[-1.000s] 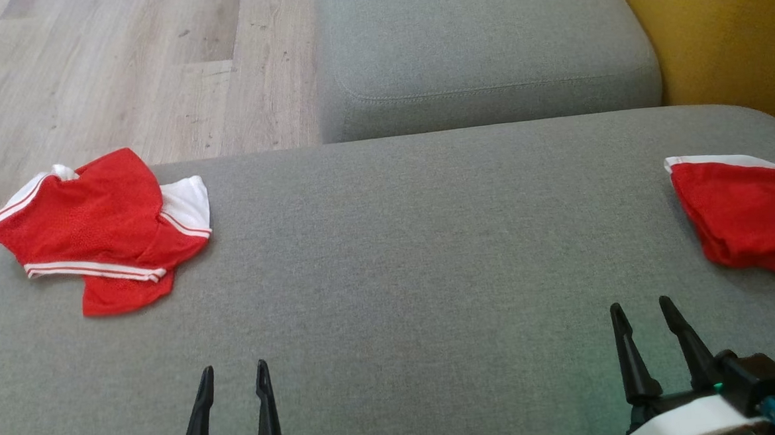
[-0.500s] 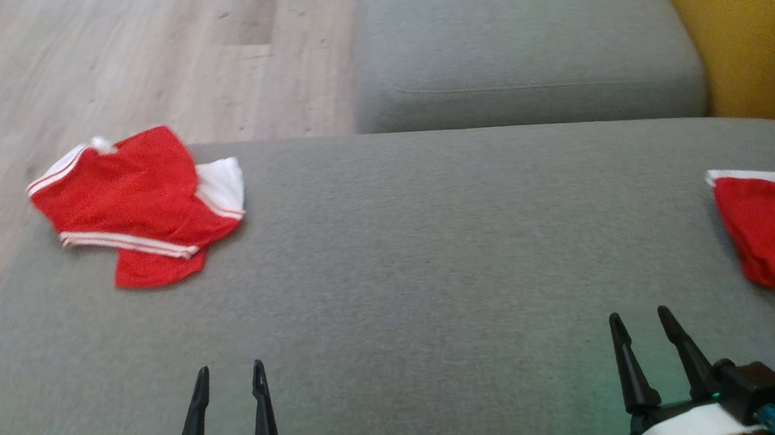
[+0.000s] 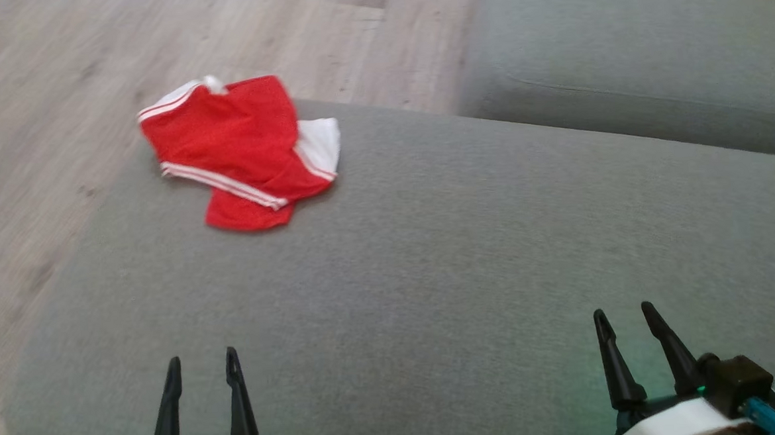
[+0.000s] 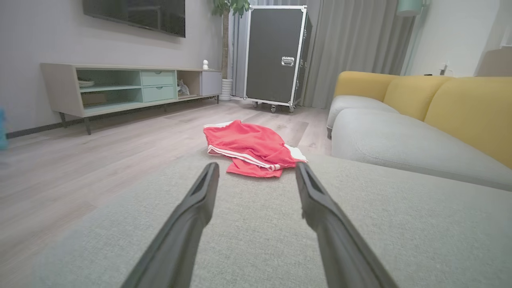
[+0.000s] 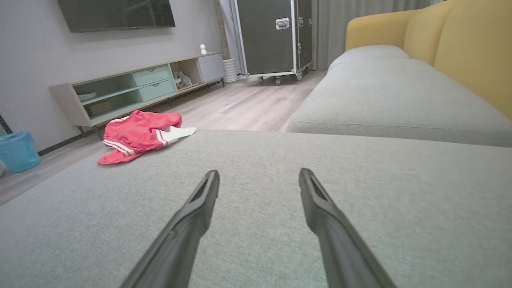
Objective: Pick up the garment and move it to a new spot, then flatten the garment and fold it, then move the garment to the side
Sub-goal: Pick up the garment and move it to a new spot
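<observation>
Both empty, both spread wide: the left gripper (image 3: 202,357) and the right gripper (image 3: 623,310) hover low over the near part of the grey sofa seat (image 3: 442,254), fingers pointing away, nothing between them. Beyond them, plain grey fabric. And over at the far left, well apart from either gripper, the red garment (image 3: 238,146) with white stripes lies crumpled at the seat's far edge, beside the wooden floor (image 3: 36,96). A second grey cushion (image 3: 650,44) sits far right.
</observation>
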### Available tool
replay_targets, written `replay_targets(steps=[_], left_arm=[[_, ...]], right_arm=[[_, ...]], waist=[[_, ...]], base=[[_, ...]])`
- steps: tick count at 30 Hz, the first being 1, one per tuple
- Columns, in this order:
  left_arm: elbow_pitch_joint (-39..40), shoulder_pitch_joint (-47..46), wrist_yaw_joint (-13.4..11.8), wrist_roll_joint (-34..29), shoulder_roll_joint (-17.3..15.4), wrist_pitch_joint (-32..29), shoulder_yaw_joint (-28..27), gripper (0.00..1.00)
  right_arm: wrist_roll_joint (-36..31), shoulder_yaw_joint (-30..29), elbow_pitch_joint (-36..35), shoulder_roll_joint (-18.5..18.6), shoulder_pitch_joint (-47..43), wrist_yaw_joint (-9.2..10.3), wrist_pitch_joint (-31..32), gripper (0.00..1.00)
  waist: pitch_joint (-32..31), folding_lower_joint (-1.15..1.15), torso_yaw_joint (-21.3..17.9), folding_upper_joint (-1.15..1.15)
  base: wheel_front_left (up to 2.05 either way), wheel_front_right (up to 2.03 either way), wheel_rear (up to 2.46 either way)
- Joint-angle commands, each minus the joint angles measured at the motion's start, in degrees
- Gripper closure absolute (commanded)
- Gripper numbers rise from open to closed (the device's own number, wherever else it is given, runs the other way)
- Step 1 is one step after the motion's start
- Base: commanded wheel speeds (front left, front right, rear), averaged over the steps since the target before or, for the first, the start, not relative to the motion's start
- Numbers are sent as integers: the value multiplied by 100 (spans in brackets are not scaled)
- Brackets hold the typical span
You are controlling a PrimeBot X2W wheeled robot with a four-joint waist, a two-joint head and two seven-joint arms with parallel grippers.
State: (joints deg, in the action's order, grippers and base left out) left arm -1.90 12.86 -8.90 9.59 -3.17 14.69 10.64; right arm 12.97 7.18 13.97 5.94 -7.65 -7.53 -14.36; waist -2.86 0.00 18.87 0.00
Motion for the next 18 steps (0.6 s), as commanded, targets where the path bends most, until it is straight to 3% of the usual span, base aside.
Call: replay_targets(steps=[1, 12, 18], left_arm=[[227, -209, -28, 28, 29, 31, -235, 0], [336, -275, -14, 10, 29, 31, -439, 0], [438, -932, 160, -216, -22, 31, -770, 0]], right_arm=[[-13, 123, -147, 22, 280, 4, -63, 0], [-6, 118, -120, 75, 276, 4, -63, 0], [-76, 78, -239, 281, 350, 4, -63, 0]], waist=[[33, 0, 157, 0], [188, 0, 171, 0], [674, 0, 84, 0]], base=[[0, 0, 0], [0, 0, 0], [0, 0, 0]])
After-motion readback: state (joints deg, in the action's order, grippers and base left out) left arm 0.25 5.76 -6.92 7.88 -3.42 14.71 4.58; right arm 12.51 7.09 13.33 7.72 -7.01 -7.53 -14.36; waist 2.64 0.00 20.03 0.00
